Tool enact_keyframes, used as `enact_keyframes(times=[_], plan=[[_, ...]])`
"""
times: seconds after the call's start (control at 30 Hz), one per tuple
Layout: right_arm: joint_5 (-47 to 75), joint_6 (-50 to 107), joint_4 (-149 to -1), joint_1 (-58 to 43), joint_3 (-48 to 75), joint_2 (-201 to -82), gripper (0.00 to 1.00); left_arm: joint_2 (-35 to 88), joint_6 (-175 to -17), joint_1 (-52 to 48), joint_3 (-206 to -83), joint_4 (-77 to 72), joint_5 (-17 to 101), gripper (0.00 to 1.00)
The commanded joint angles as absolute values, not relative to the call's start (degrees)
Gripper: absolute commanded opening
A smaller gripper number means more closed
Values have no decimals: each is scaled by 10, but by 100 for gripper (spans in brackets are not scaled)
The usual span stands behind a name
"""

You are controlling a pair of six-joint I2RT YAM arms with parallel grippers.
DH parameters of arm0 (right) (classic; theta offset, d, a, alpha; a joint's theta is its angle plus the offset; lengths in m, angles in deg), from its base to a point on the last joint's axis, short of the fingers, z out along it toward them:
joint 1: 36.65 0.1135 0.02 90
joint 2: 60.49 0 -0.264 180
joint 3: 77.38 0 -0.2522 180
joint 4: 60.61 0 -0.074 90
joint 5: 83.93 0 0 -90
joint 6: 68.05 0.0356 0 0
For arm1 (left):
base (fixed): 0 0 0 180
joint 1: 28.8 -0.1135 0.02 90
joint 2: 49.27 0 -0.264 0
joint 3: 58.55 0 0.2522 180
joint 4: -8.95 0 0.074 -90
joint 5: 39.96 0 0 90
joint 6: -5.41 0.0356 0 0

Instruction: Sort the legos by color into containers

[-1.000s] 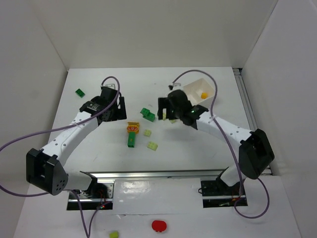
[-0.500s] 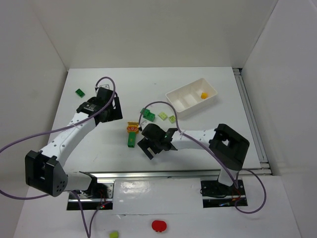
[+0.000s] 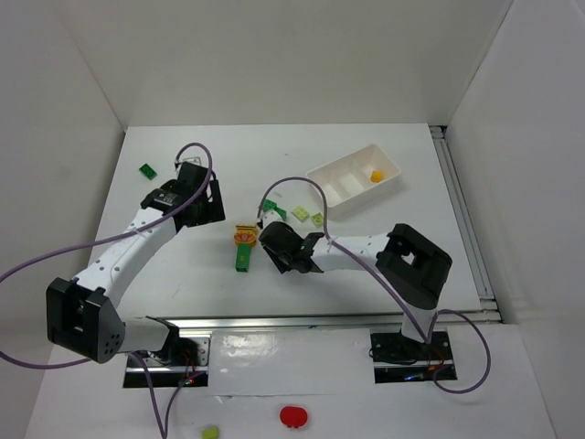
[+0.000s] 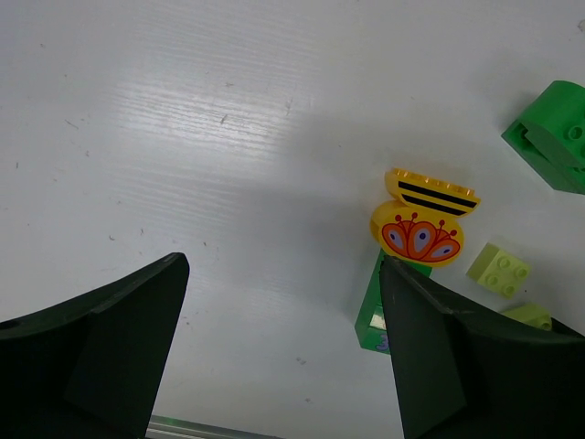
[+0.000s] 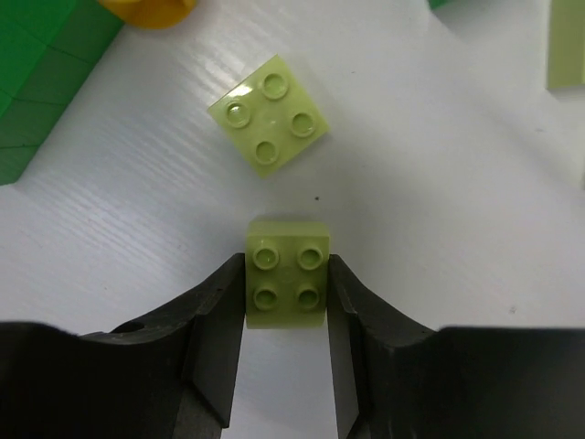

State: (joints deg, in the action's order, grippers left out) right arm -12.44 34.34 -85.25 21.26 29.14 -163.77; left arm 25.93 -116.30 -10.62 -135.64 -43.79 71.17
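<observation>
Lime brick: mid-table, clamped betw. right gripper jaws.
Tray: far right; 1 orange brick inside.
To do: nearly all; others loose, e.g. green brick.
Left gripper: jaws apart, empty.

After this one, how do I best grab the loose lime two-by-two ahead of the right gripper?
Come straight down and close on two opposite side walls of the loose lime brick. It lies flat, studs up, skewed to the jaw line of the right gripper, so turn the wrist to square up first; corners would likely slip.
</observation>
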Motion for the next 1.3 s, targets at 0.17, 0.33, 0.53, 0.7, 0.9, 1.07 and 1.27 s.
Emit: enact_keyframes(times=[0.17, 0.33, 0.53, 0.7, 0.9, 1.07, 1.27], plan=[[-223, 420, -932, 129, 217, -1530, 31, 254, -1139, -110, -1376, -427, 677, 98], [-223, 471, -927, 16, 189, -1500, 33, 254, -1117, -110, -1395, -416, 620, 100], [-219, 489, -922, -109, 94, -1597, 34, 266, -1111, -110, -1401, -424, 642, 98], [-196, 477, -916, -181, 3, -1683, 34, 259, -1105, -110, -1401, -442, 635, 97], [-185, 488, -911, -206, -16, -1720, 51, 239, -1117, -110, -1390, -453, 641, 97], [-188, 466, -905, -187, 0, -1675, 87, 239, -1118, -110, -1390, -453, 636, 97], [-188, 445, -892, -112, 121, -1549, 70, 245, -1123, -110, -1395, -453, 647, 97]])
